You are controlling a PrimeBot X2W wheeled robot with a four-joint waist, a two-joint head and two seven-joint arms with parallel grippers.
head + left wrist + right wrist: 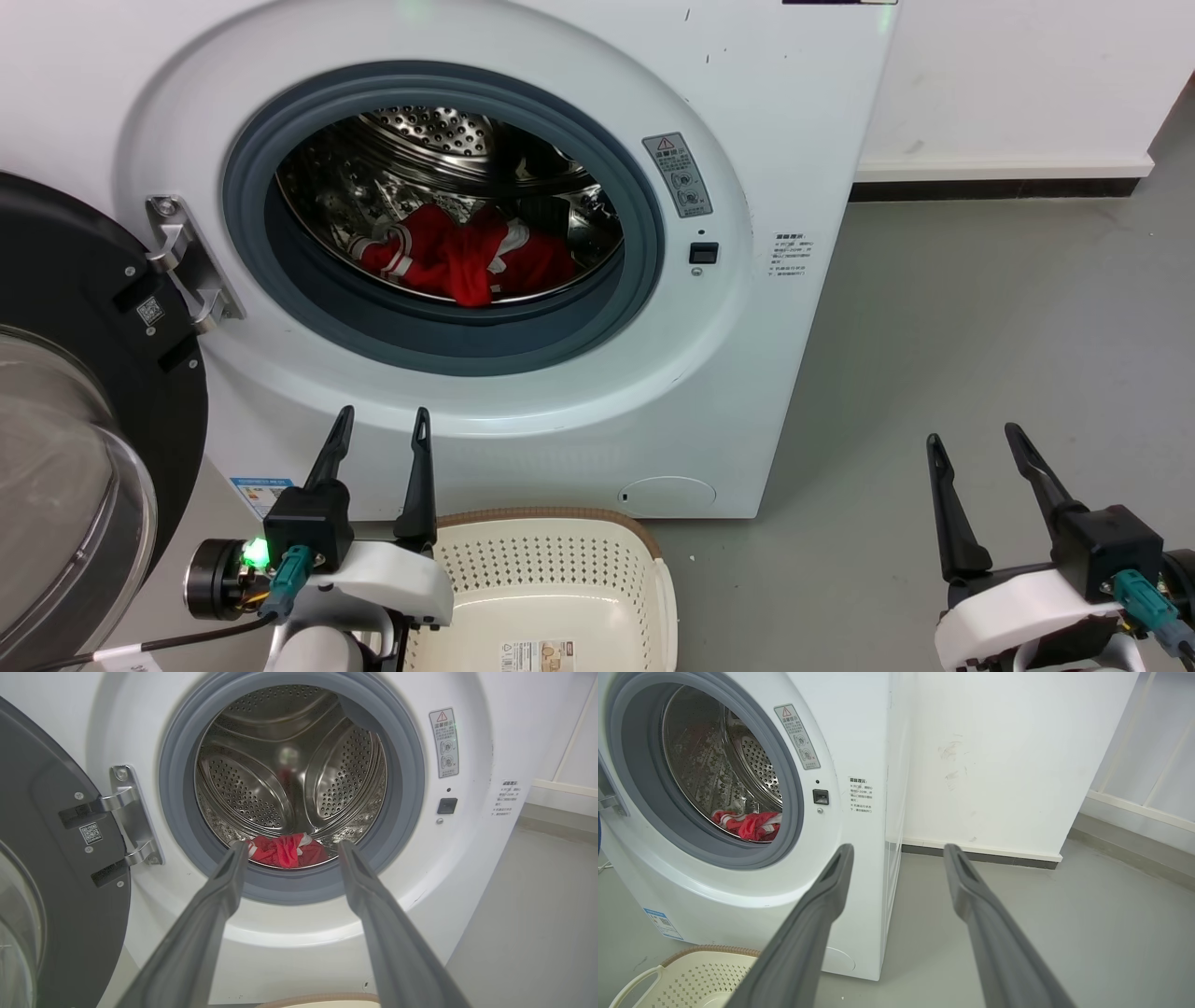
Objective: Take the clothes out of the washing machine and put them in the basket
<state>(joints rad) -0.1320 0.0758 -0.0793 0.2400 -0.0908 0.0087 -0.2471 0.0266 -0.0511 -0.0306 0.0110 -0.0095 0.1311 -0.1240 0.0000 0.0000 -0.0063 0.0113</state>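
Observation:
The white washing machine (747,373) stands with its door swung open to the left. Red clothes (467,254) with white trim lie bunched at the bottom of the steel drum, also seen as clothes (286,850) and clothes (749,824). The cream basket (551,560) sits on the floor just in front of the machine, with nothing but a label on its bottom. My left gripper (386,425) is open and empty, low before the machine's opening beside the basket. My right gripper (973,437) is open and empty over the floor to the right of the machine.
The black-rimmed glass door (84,420) juts out at the left, close to my left arm. Grey floor (980,327) stretches right of the machine to a white wall with a dark skirting (999,187).

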